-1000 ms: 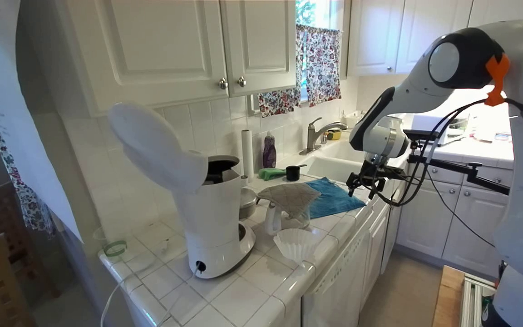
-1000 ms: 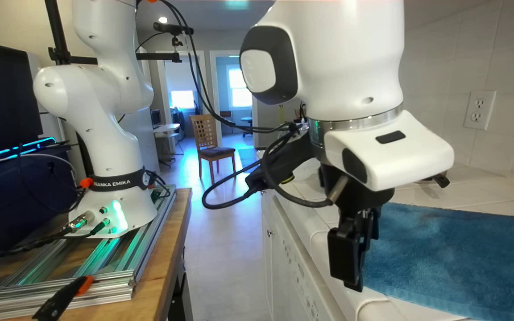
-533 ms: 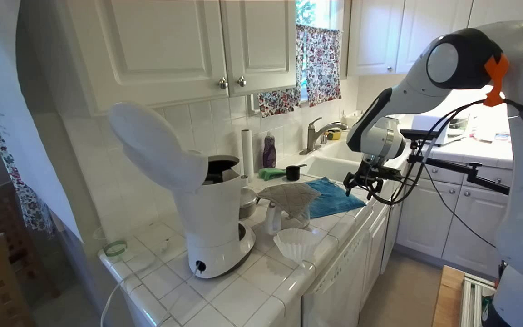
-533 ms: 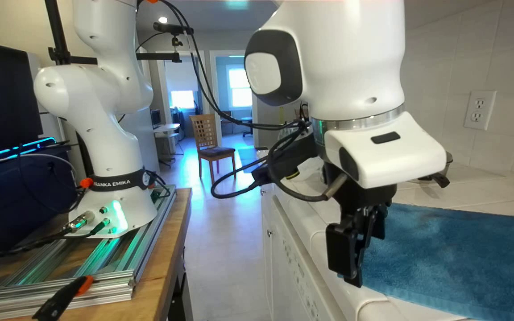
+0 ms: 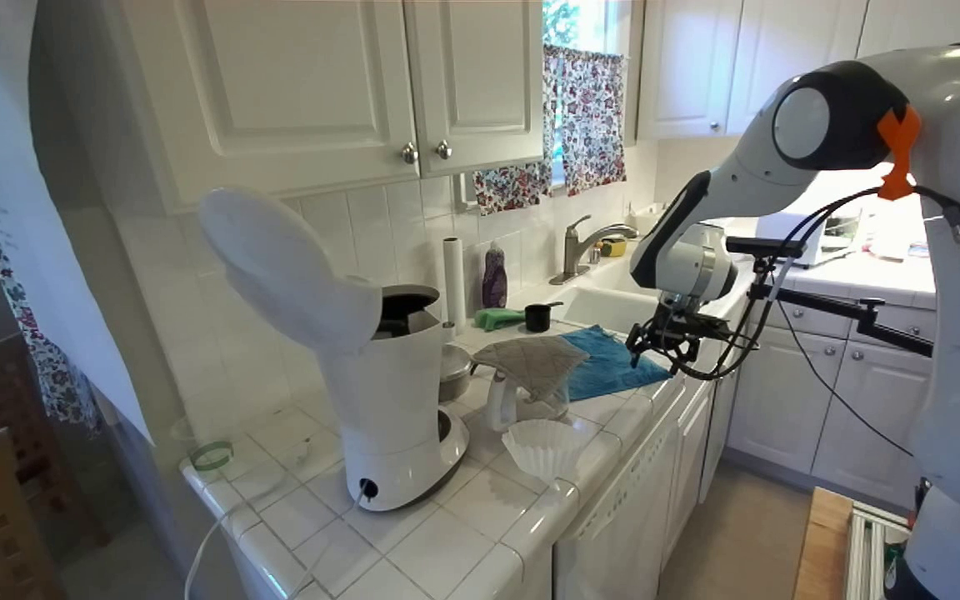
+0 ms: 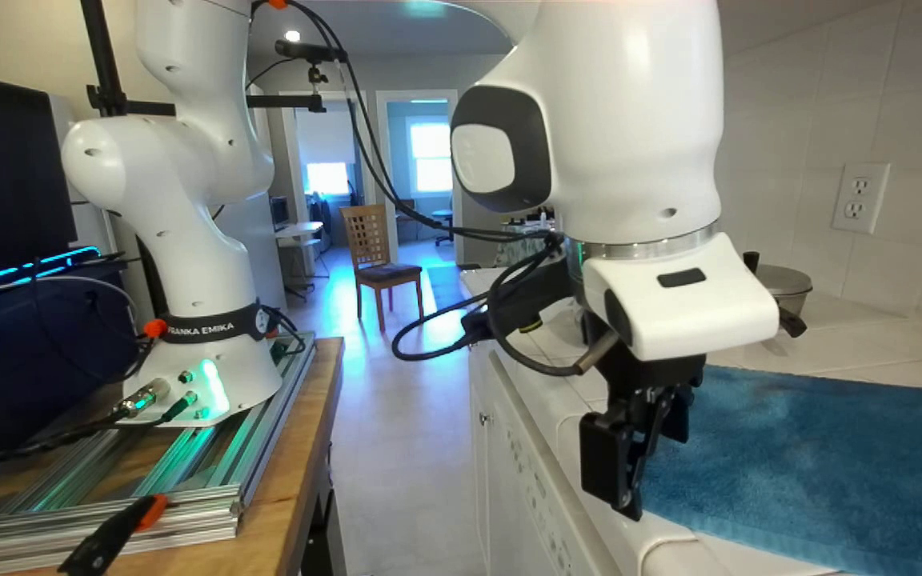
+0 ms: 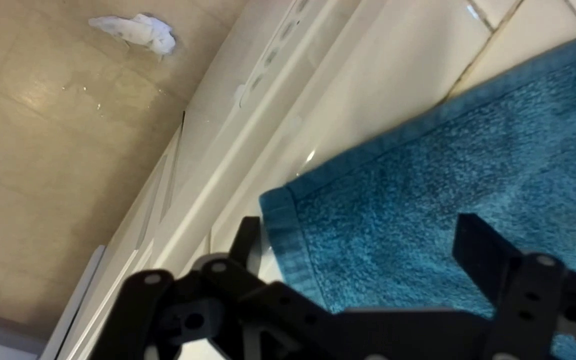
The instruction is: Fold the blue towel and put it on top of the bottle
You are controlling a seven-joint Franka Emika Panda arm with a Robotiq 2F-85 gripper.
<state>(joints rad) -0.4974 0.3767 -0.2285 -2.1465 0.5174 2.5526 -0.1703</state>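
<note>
The blue towel [image 5: 609,371] lies spread flat on the white tiled counter in both exterior views [image 6: 813,464]. Its hemmed corner shows in the wrist view [image 7: 393,200]. My gripper [image 7: 360,222] is open and empty above that corner, with one finger [image 7: 248,242] just outside the hemmed edge and the other over the cloth. In both exterior views the gripper [image 5: 653,362] points down near the counter's front edge [image 6: 653,476]. Whether the fingertips touch the cloth is hard to tell. A purple bottle [image 5: 494,279] stands upright by the back wall.
A white coffee maker [image 5: 397,392], a carafe under a grey pot holder [image 5: 538,362], a paper filter [image 5: 542,450] and a black cup [image 5: 537,317] stand on the counter. The sink [image 5: 605,308] lies behind the towel. A lidded pot [image 6: 785,284] is near the wall.
My gripper has barely moved in both exterior views, and the hand has turned a little. The arm has lowered slightly over the last half second. The towel has not moved.
</note>
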